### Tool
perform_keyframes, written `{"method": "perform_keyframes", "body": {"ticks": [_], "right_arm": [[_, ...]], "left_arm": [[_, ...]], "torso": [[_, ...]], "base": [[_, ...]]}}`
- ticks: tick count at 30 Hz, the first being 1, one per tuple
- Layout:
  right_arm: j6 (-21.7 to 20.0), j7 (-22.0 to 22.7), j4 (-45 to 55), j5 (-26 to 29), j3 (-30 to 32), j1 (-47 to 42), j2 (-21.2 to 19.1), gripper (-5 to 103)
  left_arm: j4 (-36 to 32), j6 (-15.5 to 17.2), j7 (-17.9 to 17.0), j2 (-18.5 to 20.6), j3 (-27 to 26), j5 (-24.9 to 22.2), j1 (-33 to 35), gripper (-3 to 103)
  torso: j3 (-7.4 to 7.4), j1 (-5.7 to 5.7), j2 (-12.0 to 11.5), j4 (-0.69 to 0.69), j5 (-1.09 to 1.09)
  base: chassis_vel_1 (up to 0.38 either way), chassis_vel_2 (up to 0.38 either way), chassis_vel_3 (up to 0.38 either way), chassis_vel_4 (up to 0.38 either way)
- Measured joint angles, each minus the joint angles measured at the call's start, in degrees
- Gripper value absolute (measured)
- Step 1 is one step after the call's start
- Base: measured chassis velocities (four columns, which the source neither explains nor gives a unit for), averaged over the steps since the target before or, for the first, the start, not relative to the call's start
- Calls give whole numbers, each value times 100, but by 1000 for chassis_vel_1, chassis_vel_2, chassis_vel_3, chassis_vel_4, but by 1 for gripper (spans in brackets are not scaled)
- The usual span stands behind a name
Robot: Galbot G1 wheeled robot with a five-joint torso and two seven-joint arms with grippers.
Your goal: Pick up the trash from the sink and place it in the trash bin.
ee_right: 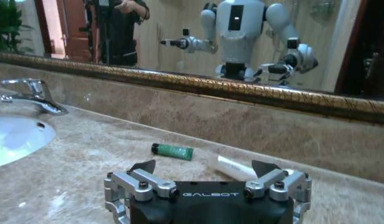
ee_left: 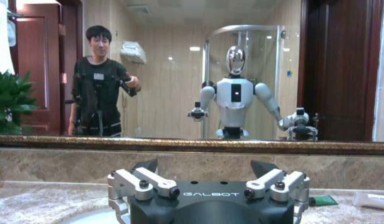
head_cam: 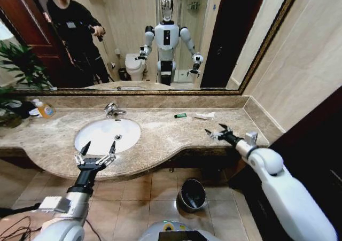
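The white oval sink [head_cam: 99, 139] is set into the marble counter, and I see nothing lying in its basin. The trash lies on the counter right of the sink: a small dark-green piece [head_cam: 180, 115] [ee_right: 171, 150] [ee_left: 322, 200] and beside it a white tube [head_cam: 204, 115] [ee_right: 235, 167] [ee_left: 372, 200]. My left gripper [head_cam: 99, 146] [ee_left: 204, 168] hovers open above the sink's front rim. My right gripper [head_cam: 215, 129] [ee_right: 204, 165] is open over the counter's right part, a short way in front of the two pieces. The round dark trash bin [head_cam: 191, 194] stands on the floor below the counter.
A chrome faucet [head_cam: 113, 110] [ee_right: 30, 95] stands behind the basin. A soap bottle with orange liquid [head_cam: 45, 110] and a potted plant [head_cam: 18, 70] occupy the counter's far left. A mirror covers the wall behind; a side wall closes the right end.
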Motion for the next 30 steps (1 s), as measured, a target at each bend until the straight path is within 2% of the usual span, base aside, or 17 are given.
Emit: {"method": "perform_keyframes", "body": {"ticks": [3,5,6,7,10,18,28,30], "right_arm": [[138,-5,-574,0,-569,651,-218,100],[169,-5,-728,-4,-740,829,-242,100],[266,44,-1083,-1,-1117,1243,-246,100],[266,44,-1083,-1,-1117,1243,-246,100],[424,147,-1778,8,-1759,1965,-68,100],[392,99,-3005,-172,-2419,2892,330,100],[232,68,-3846,-288,-2803,3663,635,100],[91,43,-4021,-337,-2863,3843,688,100]], "left_arm": [[0,0,-2,0,-1,0,0,100],[0,0,2,0,0,0,0,100],[-1,0,0,0,0,0,0,100],[-1,0,0,0,0,0,0,100],[0,0,0,0,0,0,0,100],[0,0,0,0,0,0,0,100],[0,0,-1,0,0,0,0,100],[0,0,0,0,0,0,0,100]], "torso": [[0,0,0,-1,-1],[0,0,0,0,0],[0,0,0,-1,1],[0,0,0,-1,1],[0,0,0,2,0],[0,0,0,0,-1],[0,0,0,1,-1],[0,0,0,0,-1]], "base": [[0,0,0,0],[0,0,0,0],[0,0,0,0],[0,0,0,0],[0,0,0,0],[0,0,0,0],[0,0,0,0],[0,0,0,0]]}}
